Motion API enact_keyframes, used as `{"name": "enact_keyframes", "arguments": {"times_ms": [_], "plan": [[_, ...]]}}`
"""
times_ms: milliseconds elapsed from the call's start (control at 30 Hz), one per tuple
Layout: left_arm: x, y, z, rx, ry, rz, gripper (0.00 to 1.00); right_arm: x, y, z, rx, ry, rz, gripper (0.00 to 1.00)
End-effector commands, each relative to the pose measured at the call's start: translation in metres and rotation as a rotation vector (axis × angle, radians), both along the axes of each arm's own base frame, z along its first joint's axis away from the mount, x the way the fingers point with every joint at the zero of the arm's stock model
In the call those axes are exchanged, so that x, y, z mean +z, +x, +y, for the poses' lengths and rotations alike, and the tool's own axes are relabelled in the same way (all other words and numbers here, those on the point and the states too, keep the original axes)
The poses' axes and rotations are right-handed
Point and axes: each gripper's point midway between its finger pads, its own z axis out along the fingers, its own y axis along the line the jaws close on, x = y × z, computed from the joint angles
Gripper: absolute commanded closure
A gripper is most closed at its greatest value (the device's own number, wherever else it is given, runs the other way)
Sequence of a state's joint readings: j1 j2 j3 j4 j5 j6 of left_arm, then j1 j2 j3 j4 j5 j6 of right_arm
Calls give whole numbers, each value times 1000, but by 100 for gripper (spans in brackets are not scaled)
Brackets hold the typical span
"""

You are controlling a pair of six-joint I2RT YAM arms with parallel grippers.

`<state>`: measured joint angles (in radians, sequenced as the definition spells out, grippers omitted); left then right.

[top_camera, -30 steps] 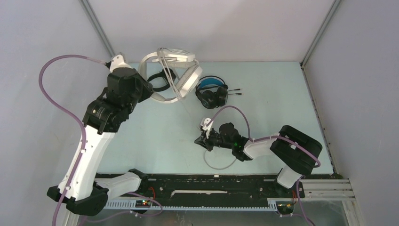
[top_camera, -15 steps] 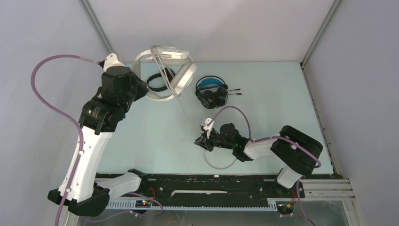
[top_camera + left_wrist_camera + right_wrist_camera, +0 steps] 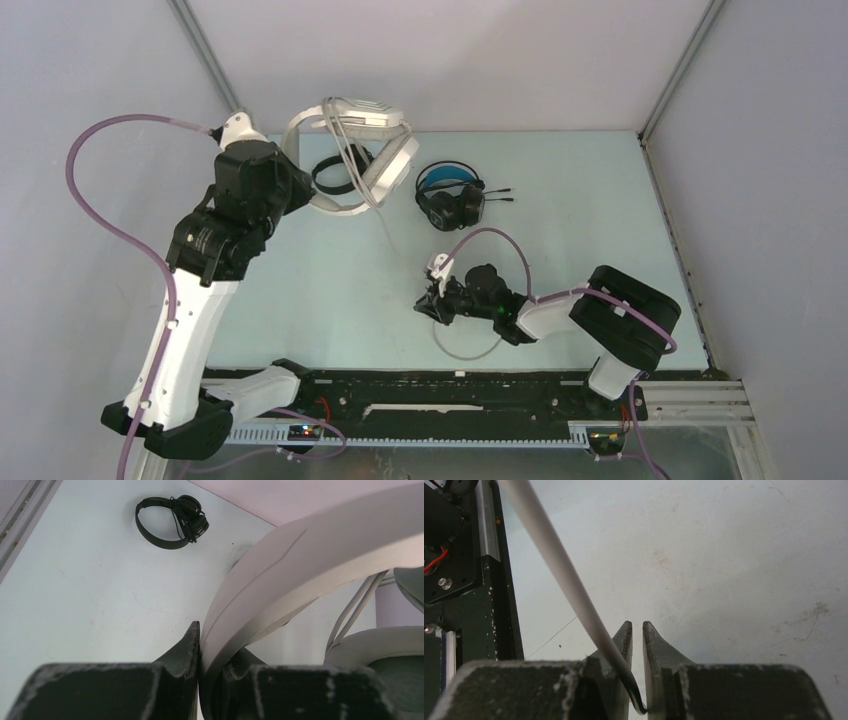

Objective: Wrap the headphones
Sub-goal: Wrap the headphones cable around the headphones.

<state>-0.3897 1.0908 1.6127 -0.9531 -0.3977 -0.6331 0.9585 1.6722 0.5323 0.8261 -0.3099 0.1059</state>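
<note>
The white over-ear headphones (image 3: 362, 148) hang above the table's far left, and my left gripper (image 3: 303, 192) is shut on their headband (image 3: 300, 570), which fills the gap between the left gripper's (image 3: 212, 650) fingers. Their white cable (image 3: 466, 352) runs down to a loop on the table by my right gripper (image 3: 428, 305). In the right wrist view the right gripper (image 3: 637, 625) stands open by a narrow gap; the cable (image 3: 554, 555) crosses its left finger and dips into the gap low down. The small black headphones (image 3: 335, 176) (image 3: 170, 522) and the blue-banded headphones (image 3: 450, 200) lie at the back.
The black mounting rail (image 3: 450, 385) runs along the near edge, and shows at the left of the right wrist view as the rail (image 3: 469, 555). Grey walls close in the table on the left, back and right. The blue pair's plugs (image 3: 505, 195) stick out to the right.
The left arm carried the white headphones a little left and back, then slowed. The right gripper's jaws parted slightly from shut, and it shifted a little nearer.
</note>
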Motion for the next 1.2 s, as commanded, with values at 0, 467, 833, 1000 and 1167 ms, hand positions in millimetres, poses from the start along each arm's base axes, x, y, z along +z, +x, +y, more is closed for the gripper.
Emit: {"name": "enact_keyframes", "arguments": {"times_ms": [0, 467, 833, 1000, 1167], "plan": [[67, -1, 3, 10, -92, -201, 100, -1, -1, 0, -14, 20, -4, 89], [86, -30, -45, -407, -9, -266, 100, 22, 39, -33, -153, 89, 55, 100], [23, -53, -82, -804, 167, -148, 100, 82, 88, -91, -338, 131, 105, 100], [-19, -62, -102, -986, 181, -99, 100, 115, 105, -115, -403, 95, 132, 100], [-38, -73, -114, -1112, 257, -135, 100, 147, 112, -128, -412, 58, 130, 100]]}}
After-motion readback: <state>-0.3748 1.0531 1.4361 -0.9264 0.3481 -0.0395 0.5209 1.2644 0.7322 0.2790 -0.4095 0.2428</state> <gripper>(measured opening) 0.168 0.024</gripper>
